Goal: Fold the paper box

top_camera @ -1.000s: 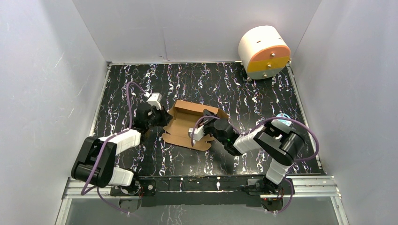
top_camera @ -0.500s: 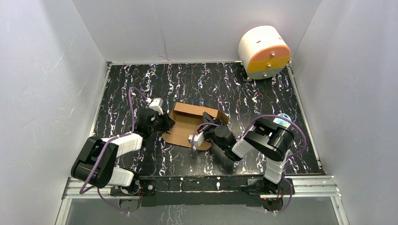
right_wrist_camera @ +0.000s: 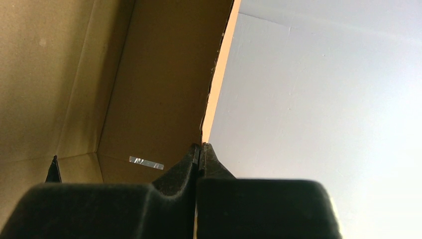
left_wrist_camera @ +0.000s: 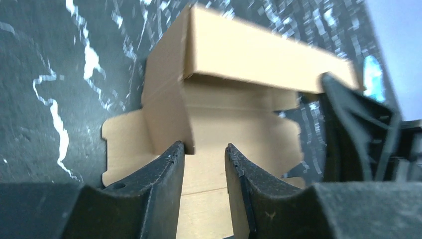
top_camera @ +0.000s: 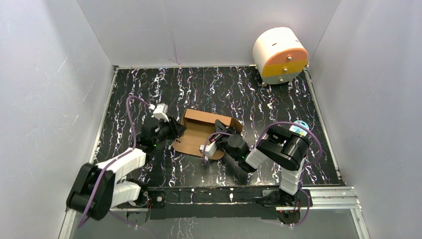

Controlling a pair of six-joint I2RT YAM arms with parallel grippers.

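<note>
The paper box is brown cardboard, partly folded, with its far wall and left wall raised, in the middle of the black marbled table. My left gripper is at its left end. In the left wrist view the gripper is open over the flat bottom panel of the box, with the left fingertip at the raised left wall's edge. My right gripper is at the box's right end. In the right wrist view it is shut on the thin edge of a box wall.
A white cylinder with an orange-and-yellow face lies at the back right corner. White walls enclose the table on three sides. The right arm's black wrist shows at the right of the left wrist view.
The box has hardly changed since one second ago. The left arm has swung a little to the left; the right gripper keeps its hold.
</note>
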